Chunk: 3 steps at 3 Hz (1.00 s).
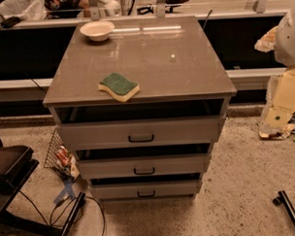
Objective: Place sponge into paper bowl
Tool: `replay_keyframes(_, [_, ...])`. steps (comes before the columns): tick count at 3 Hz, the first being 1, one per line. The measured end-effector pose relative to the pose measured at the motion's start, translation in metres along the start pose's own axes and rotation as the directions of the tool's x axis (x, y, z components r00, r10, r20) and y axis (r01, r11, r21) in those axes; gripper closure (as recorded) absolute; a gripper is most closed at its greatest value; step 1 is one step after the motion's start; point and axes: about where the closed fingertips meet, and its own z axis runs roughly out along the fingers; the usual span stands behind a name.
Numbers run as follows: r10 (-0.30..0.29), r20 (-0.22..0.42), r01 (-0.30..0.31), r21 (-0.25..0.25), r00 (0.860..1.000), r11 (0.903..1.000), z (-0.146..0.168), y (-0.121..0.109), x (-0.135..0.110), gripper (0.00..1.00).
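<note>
Sponge (119, 86) green face up near front edge of cabinet top (184, 65); paper bowl (97, 30) at back-left corner, well apart. Gripper can't be made out, opening impossible to tell. Pale bulk (289, 37) at right edge cut off, unidentifiable.

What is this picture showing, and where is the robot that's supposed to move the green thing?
One camera took this, looking down at a grey cabinet with three drawers, each pulled out a little. The green thing is a sponge lying near the front edge, green scrubby side up and yellow foam below. The paper bowl stands far from it at the back left corner and looks empty. The robot has one arm ending in a two-finger gripper, but the gripper can't be made out in this picture, so its opening is impossible to tell, and the pale bulk cut off at the right edge can't be identified. Nothing is being held.
</note>
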Motion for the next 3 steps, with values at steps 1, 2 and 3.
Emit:
replay_keyframes(1, [0.000, 0.000, 0.000, 0.000, 1.000, 1.0000, 0.000, 0.000, 0.000, 0.00])
replay_keyframes(2, [0.033, 0.088, -0.035, 0.015, 0.996, 0.9993, 0.010, -0.012, -0.011, 0.00])
replay_keyframes(3, [0.133, 0.296, -0.137, -0.008, 0.946, 0.9905, 0.048, -0.032, -0.020, 0.00])
